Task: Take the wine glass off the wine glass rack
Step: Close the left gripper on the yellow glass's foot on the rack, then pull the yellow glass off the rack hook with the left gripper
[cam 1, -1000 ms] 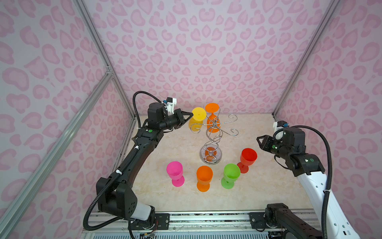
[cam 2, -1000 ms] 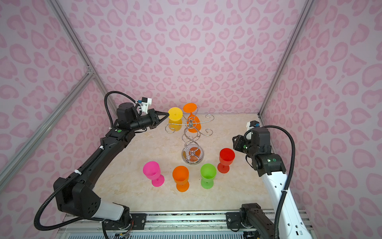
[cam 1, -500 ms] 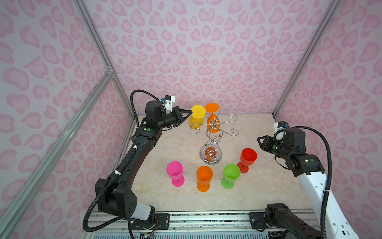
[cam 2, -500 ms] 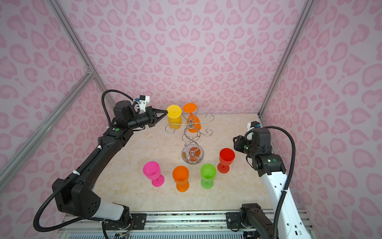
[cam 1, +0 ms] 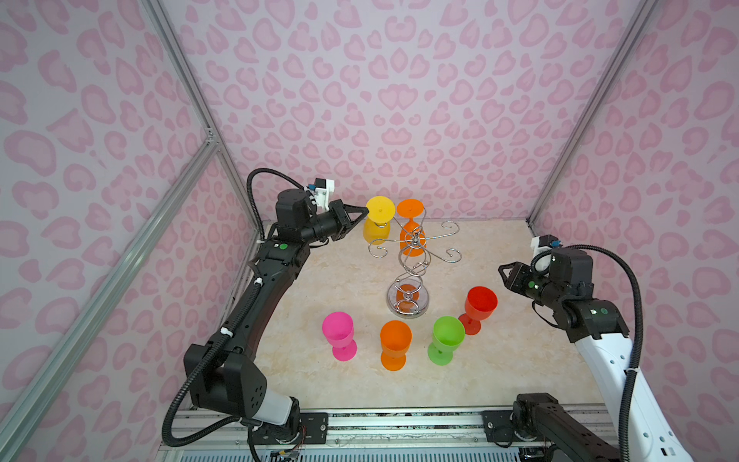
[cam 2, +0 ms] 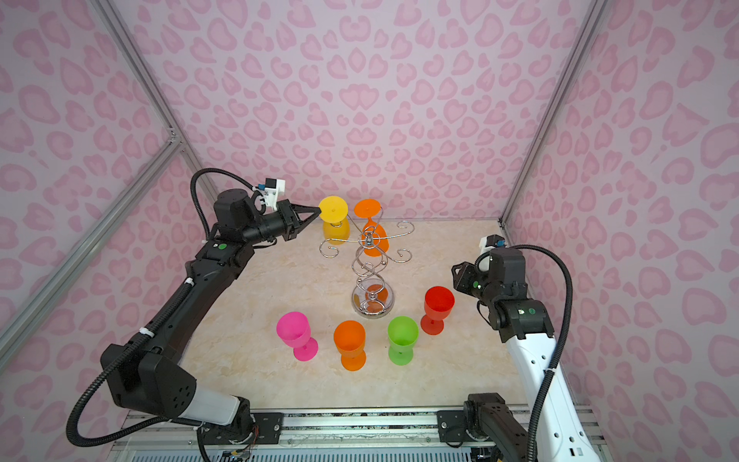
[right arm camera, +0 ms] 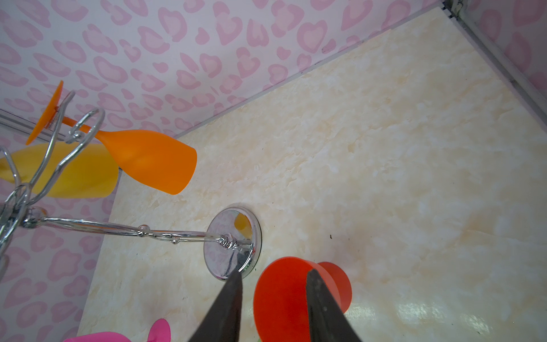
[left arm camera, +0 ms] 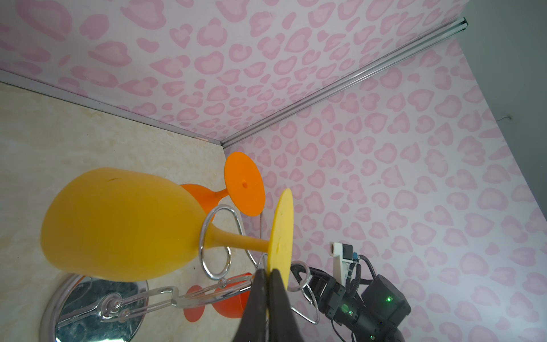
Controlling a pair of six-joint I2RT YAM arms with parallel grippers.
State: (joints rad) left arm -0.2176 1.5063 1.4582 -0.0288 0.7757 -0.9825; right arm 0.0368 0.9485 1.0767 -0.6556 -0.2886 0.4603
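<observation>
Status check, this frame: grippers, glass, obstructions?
Left gripper shut on foot of yellow wine glass. Right gripper open, empty. Glass hangs on rack; orange glass hangs alongside.

Pinching the foot of the yellow glass (cam 2: 333,209) with the left gripper (cam 2: 318,209), upside down on the rack (cam 2: 383,310); hovering the right gripper (cam 2: 454,276) near the red glass (cam 2: 439,306).

No text, brand, number or sign legible anywhere, tiny white marking (cam 1: 276,245) beside the green dot (cam 1: 283,246) on the left arm (cam 1: 256,304) too small to read, a similar tiny marking on the right arm (cam 1: 594,311) equally unreadable.
</observation>
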